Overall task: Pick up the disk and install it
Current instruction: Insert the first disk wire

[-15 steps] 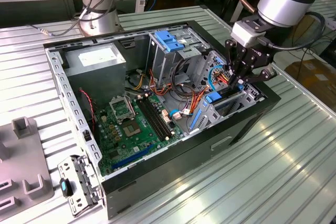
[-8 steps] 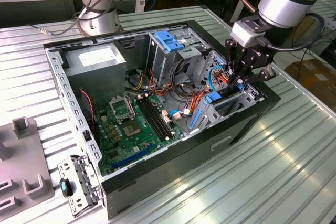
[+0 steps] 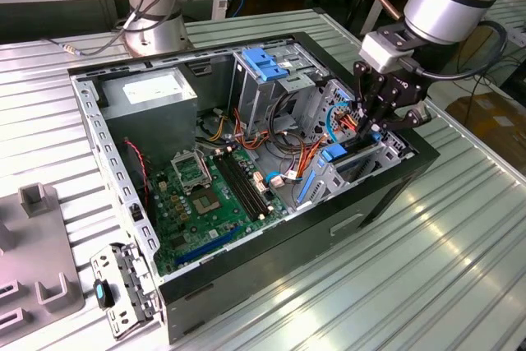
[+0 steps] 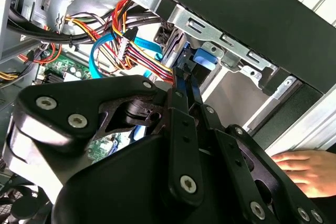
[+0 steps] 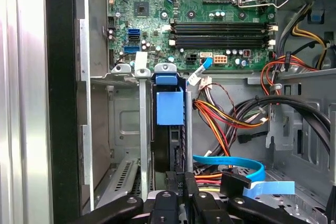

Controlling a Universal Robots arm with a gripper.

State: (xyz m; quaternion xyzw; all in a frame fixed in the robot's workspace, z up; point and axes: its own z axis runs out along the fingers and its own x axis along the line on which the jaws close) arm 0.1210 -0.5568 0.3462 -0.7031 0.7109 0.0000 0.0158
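The disk (image 5: 169, 109) stands on edge in the drive bay (image 5: 137, 129) at the front corner of the open computer case (image 3: 246, 273), mostly sunk between the bay's metal rails, so by my judgement the pick-up is done and the seating is well advanced though perhaps not finished. The arm reaches steeply down into the case above that bay, and the gripper (image 3: 376, 123) has its fingers (image 4: 185, 85) drawn together on the disk's upper edge, as both wrist views suggest.
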